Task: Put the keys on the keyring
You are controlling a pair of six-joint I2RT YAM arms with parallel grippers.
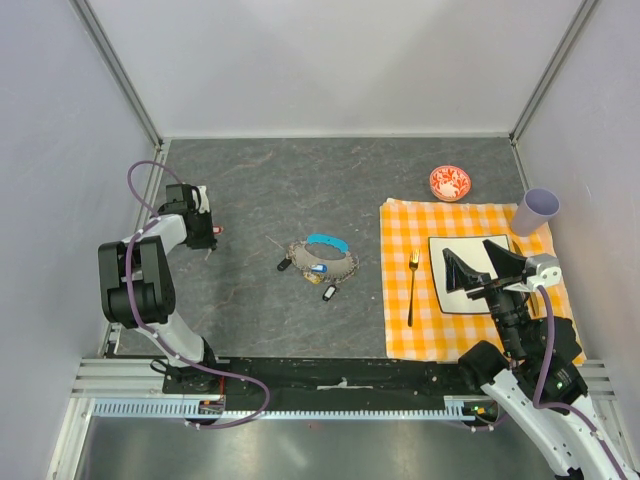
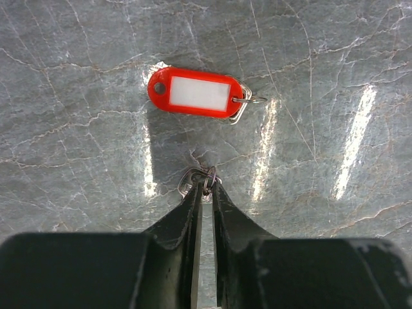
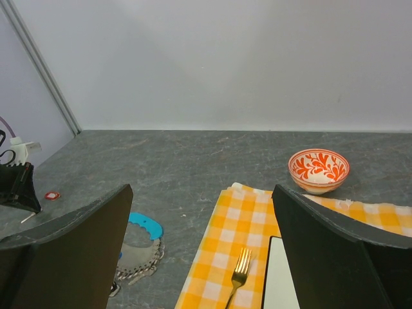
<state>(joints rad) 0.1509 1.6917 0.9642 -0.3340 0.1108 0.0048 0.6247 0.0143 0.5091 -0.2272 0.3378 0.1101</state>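
Observation:
The keyring (image 1: 322, 258), a grey chain loop with a cyan strap (image 1: 326, 242), lies mid-table. Around it lie a black key (image 1: 285, 266), a blue key (image 1: 318, 268) and a black-and-white key (image 1: 328, 292). My left gripper (image 1: 213, 232) is far left of them, low over the table. In the left wrist view its jaws (image 2: 206, 183) are pinched on a small metal ring (image 2: 193, 178), just short of a red tag with a white label (image 2: 196, 94). My right gripper (image 1: 478, 265) hangs open and empty over the plate (image 1: 452, 298). From the right wrist the keyring (image 3: 138, 257) shows at lower left.
An orange checked cloth (image 1: 400, 330) covers the right side and carries the white plate and a gold fork (image 1: 412, 288). A red-and-white bowl (image 1: 450, 183) sits behind the cloth. A lilac cup (image 1: 537, 211) stands at its far right corner. Walls enclose the table.

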